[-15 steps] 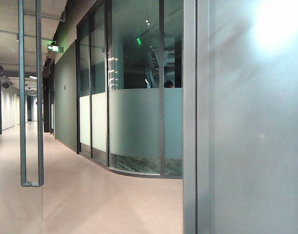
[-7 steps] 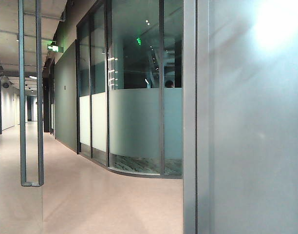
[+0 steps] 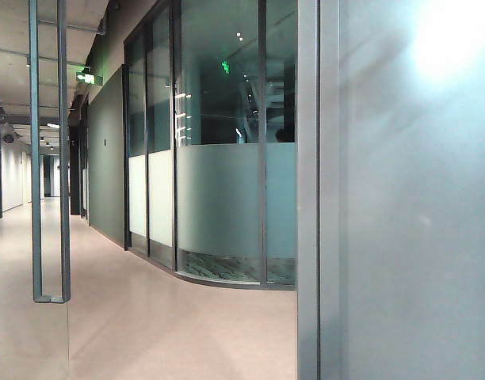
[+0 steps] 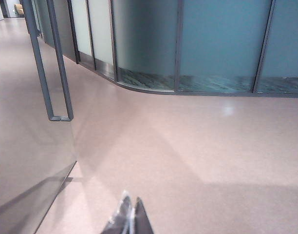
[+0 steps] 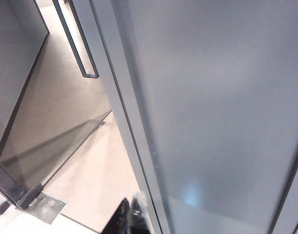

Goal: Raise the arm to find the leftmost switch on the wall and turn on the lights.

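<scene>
- The exterior view is showing neither gripper; it is taking in a corridor with a frosted wall panel (image 3: 417, 206) filling its right side, a curved glass partition (image 3: 227, 206) in the middle and a glass door with a long handle (image 3: 49, 158) on the left.
- Only the left wrist view is showing the left gripper (image 4: 129, 219), which is hanging low over the pinkish floor (image 4: 188, 146) with its jaws pressed together on nothing.
- Only the right wrist view is showing the right gripper (image 5: 129, 217), just beside the foot of the grey door frame (image 5: 124, 122); its jaws are looking clenched and empty.
- No switch is appearing in any of the three views.
- One door handle and two green exit signs (image 3: 87, 77) are showing.
</scene>
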Motion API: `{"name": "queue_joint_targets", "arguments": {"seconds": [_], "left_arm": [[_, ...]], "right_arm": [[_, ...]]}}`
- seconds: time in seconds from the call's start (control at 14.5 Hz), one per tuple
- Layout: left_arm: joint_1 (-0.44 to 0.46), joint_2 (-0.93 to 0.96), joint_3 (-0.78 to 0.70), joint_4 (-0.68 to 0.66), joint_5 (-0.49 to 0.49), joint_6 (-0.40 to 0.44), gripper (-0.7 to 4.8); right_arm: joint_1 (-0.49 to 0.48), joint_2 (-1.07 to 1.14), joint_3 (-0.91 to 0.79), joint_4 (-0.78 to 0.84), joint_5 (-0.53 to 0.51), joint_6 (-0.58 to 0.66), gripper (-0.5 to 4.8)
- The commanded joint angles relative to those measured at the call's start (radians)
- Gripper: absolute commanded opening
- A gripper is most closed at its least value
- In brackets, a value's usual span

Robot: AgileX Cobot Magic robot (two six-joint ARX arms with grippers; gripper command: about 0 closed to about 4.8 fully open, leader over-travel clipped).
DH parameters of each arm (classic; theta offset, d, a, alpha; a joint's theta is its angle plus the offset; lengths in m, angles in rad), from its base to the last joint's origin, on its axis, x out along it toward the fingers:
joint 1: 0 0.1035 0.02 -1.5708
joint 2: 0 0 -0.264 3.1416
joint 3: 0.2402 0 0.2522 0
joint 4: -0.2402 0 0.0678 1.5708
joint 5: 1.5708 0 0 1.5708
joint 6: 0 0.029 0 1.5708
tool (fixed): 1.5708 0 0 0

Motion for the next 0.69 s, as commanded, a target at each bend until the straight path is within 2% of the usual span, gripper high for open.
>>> {"name": "queue_joint_targets", "arguments": {"seconds": [0.07,0.34,0.41,0.55,0.62,0.69], "left_arm": [[0.0,-0.001,0.002,0.01,0.004,-0.003,-0.05],[0.0,-0.001,0.002,0.01,0.004,-0.003,-0.05],[0.0,-0.001,0.002,0.01,0.004,-0.003,-0.05],[0.0,-0.001,0.002,0.01,0.004,-0.003,-0.05],[0.0,-0.001,0.002,0.01,0.004,-0.003,-0.05],[0.0,-0.001,0.002,0.01,0.004,-0.003,-0.05]], "right_arm": [[0.0,-0.002,0.004,0.01,0.0,-0.003,-0.01],[-0.006,-0.005,0.005,0.002,0.009,-0.005,-0.01],[-0.04,-0.019,0.005,-0.008,0.012,-0.048,-0.01],[-0.158,-0.078,-0.021,-0.011,0.022,-0.08,-0.01],[-0.277,-0.116,-0.069,0.021,0.053,-0.08,-0.01],[-0.336,-0.13,-0.108,0.055,0.053,-0.082,-0.01]]}}
